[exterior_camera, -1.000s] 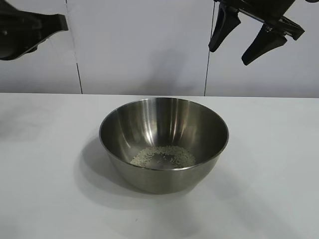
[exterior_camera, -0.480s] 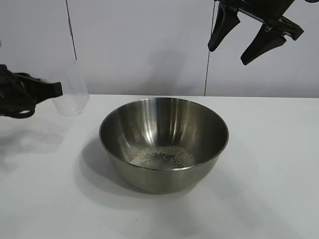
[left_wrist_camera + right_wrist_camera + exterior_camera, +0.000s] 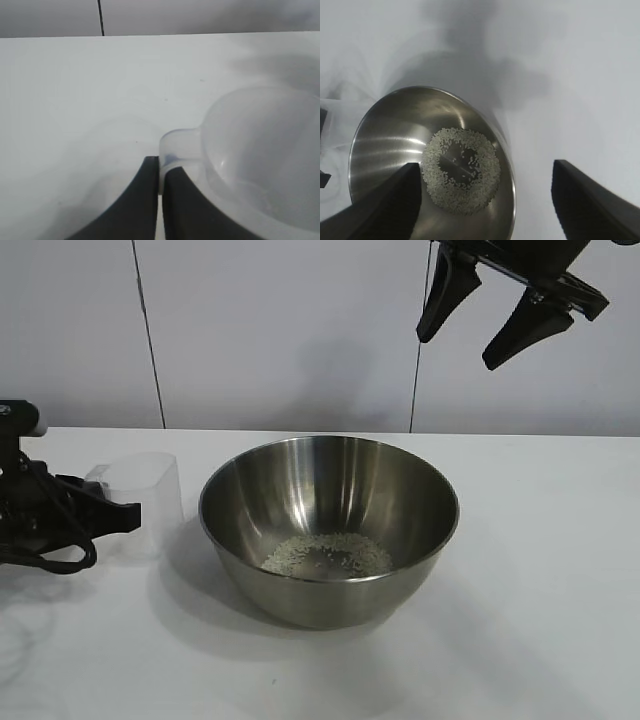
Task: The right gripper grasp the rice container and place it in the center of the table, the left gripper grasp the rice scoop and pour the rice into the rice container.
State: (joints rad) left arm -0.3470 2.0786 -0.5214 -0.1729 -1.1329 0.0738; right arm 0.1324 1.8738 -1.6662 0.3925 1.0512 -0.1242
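Left gripper (image 3: pixel 160 192) fingers pressed together on the tab handle of the rice scoop (image 3: pixel 260 150), scoop translucent and empty, held over the white table (image 3: pixel 75 90)

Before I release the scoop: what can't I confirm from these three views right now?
- Whether the rice scoop rests on the table: its clear base blends into the white in the exterior view.
- Left gripper: body cut off by the frame edge; only part of it and the fingers clamping the tab show.
- Right gripper: wrist cut off at top.

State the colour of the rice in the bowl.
Creamy white rice, ring-shaped in the steel bowl; clearest in the right wrist view.
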